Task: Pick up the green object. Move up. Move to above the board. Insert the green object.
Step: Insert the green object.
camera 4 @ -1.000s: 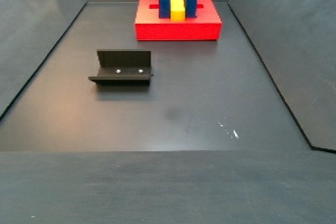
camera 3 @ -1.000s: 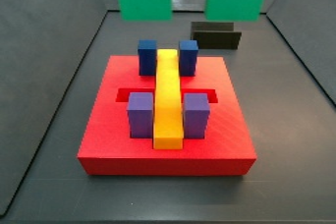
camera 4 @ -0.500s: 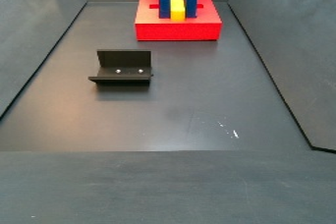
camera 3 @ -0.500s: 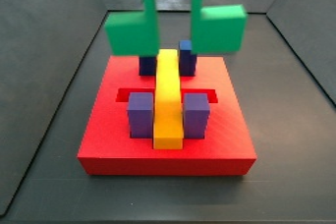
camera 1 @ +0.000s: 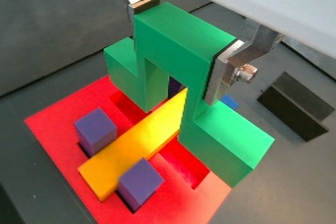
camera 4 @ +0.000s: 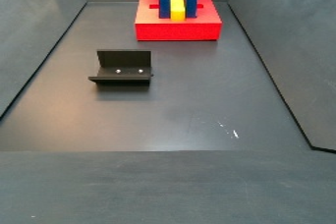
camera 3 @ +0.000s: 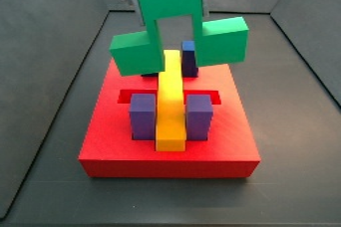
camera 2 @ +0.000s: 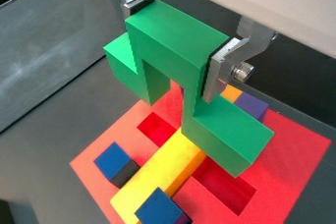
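— Above the board, what do we have?

— We see the gripper closed on the taller centre arch of the green object, one silver finger pressed to each side of it. In both wrist views the two lower side cubes hang below the fingers, one to either side of the long yellow bar.

— Is the piece touching the board?

— We cannot tell from the wrist views. In a side view the green object straddles the far end of the yellow bar, its side cubes hanging over the rear part of the red slab, partly hiding the blue cubes there. The purple cubes stand nearer the front, one on each side of the bar, clear of the piece.

— And from the opposite camera?

— We only catch a sliver of green at the top edge, over the board. The fixture stands well apart from it on the dark floor.

— What has changed from the earlier frames?

— A second ago we saw the green piece high at the top of the picture, well behind the board. Half a second ago it was over the board's rear, blurred. Now it sits sharper and a little further forward over the bar. The board, cubes and fixture have not moved.
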